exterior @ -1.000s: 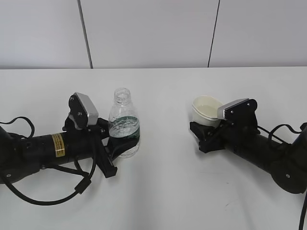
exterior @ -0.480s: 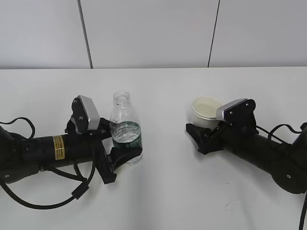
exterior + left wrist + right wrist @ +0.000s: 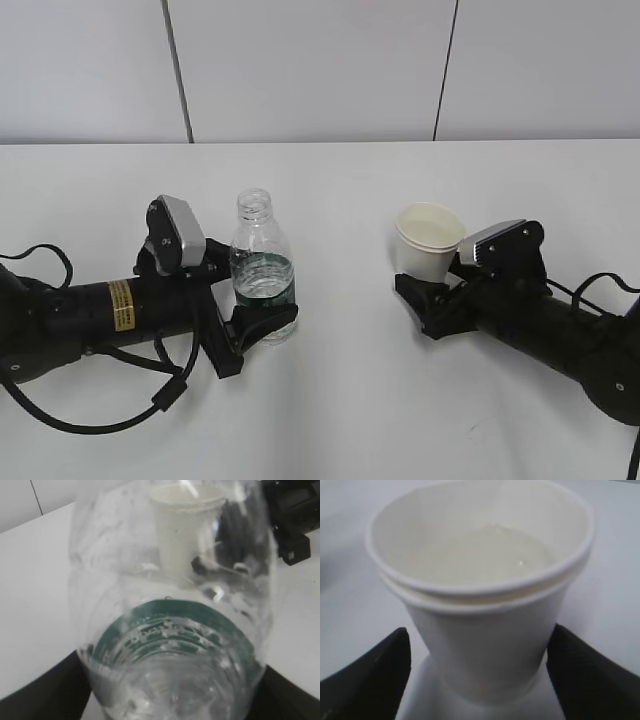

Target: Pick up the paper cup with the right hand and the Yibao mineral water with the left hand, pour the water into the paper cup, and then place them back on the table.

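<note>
The Yibao mineral water [image 3: 262, 262], clear with a green label band and no cap, stands upright on the table [image 3: 340, 400], with water in its lower part. My left gripper [image 3: 262, 297] is open round its lower body; in the left wrist view the black fingers [image 3: 45, 690] flank the bottle [image 3: 170, 605]. The paper cup [image 3: 430, 240] stands upright on the table, holding water [image 3: 470, 560]. My right gripper [image 3: 425, 295] is open at the cup's base. In the right wrist view its fingers [image 3: 370, 675] flank the cup [image 3: 485, 645], with a gap on the left.
Black cables trail from both arms over the table's near left [image 3: 165, 390] and far right edge. A plain grey-white wall [image 3: 320, 70] closes the back of the table. White tabletop lies between bottle and cup.
The right gripper set the tilted cup down upright and let go. The left gripper loosened its hold on the bottle and stays round it.
</note>
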You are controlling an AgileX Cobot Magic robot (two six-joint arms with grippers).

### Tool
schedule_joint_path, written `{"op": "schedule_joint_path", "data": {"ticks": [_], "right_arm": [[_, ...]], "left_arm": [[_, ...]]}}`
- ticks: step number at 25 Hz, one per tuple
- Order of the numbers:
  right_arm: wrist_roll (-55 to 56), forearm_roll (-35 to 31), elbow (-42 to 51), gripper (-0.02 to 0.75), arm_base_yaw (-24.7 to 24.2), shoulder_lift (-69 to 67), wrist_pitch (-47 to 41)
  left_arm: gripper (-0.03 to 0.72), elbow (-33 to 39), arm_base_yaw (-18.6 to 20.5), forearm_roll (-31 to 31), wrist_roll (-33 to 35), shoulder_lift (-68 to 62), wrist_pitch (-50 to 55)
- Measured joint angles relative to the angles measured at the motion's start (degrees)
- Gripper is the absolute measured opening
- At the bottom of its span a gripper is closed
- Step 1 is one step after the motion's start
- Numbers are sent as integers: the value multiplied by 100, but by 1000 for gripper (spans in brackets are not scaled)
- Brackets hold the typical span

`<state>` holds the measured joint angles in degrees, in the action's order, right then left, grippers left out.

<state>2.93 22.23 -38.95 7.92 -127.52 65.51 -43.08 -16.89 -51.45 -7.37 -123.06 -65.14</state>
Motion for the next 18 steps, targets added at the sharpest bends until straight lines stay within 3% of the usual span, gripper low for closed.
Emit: {"op": "schedule_joint_path", "data": {"ticks": [18], "right_arm": [[0,-447,1111,661,0,544,14]], "left_arm": [[521,983,690,91,0,315,-42]]}}
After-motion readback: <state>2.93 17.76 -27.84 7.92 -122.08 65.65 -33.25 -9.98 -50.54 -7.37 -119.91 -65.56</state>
